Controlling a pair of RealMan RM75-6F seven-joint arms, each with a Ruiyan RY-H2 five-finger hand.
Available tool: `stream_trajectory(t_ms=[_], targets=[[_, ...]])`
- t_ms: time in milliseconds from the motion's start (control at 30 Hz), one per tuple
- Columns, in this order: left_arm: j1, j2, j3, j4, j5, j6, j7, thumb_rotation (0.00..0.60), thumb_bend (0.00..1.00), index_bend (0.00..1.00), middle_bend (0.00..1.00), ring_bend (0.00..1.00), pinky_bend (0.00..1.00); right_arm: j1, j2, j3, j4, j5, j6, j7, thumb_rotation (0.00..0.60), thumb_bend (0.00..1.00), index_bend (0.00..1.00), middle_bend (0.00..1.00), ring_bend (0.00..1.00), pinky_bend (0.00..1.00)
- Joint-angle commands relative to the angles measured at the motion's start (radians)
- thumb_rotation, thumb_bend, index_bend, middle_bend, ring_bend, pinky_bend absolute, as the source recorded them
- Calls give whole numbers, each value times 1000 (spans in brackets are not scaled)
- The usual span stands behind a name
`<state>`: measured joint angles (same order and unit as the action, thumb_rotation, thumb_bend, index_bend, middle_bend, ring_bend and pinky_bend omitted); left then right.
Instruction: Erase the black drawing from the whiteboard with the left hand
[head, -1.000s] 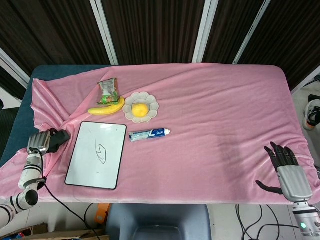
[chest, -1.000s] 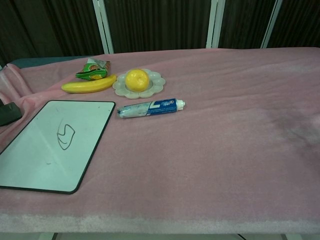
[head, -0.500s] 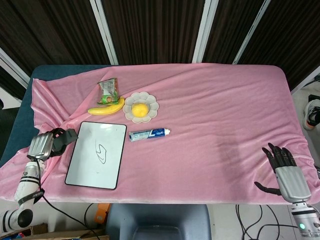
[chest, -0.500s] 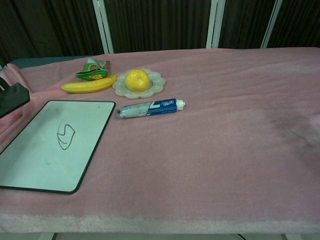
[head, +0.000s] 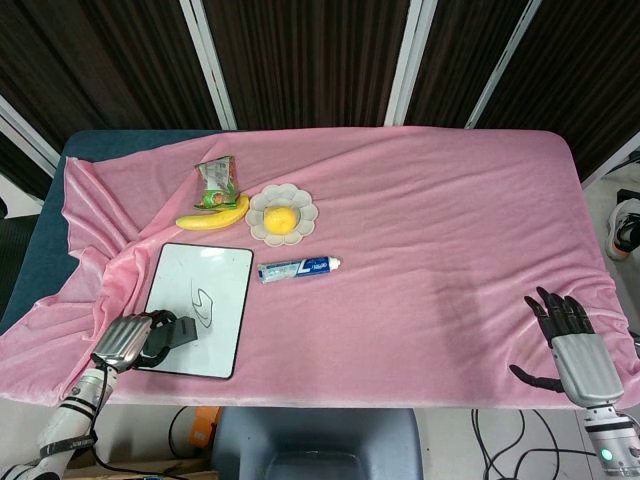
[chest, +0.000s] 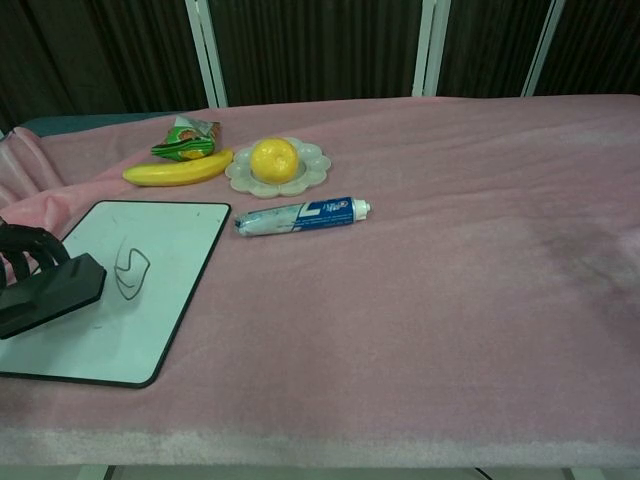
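One black eraser (chest: 50, 293) is clamped in my left hand (head: 130, 340), hovering over the whiteboard (head: 215, 330) near-left corner; I'm aiming it flat toward the black drawing (head: 201, 300) mid-board, right hand (head: 570, 340) idling, fingers apart.

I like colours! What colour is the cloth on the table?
The cloth is pink, seen best in the head view.

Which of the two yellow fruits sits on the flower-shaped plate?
The round yellow fruit sits on the white flower-shaped plate. The banana lies on the pink cloth left of the plate, beside the green snack packet.
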<state>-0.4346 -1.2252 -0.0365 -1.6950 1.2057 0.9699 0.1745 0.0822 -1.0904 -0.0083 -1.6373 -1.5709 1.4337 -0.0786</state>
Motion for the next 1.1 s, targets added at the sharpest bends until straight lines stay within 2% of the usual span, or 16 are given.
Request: stream_trajectory(t_ms=[33, 133, 267, 400, 633, 1100], targets=[[-14, -45, -2, -51, -39, 46, 137, 600, 783, 614, 722, 689, 772, 0, -1, -1, -1, 0, -3, -3, 600, 304, 0, 0, 0, 0], [-32, -88, -11, -59, -84, 69, 241, 600, 784, 614, 724, 690, 773, -1, -7, 1, 1, 0, 2, -16, 600, 305, 0, 0, 0, 0], [-80, -117, -31, -63, -207, 31, 332, 600, 784, 613, 725, 693, 775, -4, -14, 3, 3, 2, 6, -30, 600, 305, 0, 0, 0, 0], [-127, -159, -52, -49, -304, 51, 434, 600, 784, 614, 726, 695, 777, -4, -12, 4, 2, 5, 5, -28, 600, 305, 0, 0, 0, 0], [-162, -187, -61, -39, -382, 78, 491, 600, 783, 614, 728, 697, 780, -6, -5, 1, 5, 3, 5, -16, 600, 305, 0, 0, 0, 0], [-247, -273, -122, 105, -549, 94, 548, 600, 780, 614, 736, 702, 785, -10, -1, 0, 5, 2, 11, -7, 600, 305, 0, 0, 0, 0]])
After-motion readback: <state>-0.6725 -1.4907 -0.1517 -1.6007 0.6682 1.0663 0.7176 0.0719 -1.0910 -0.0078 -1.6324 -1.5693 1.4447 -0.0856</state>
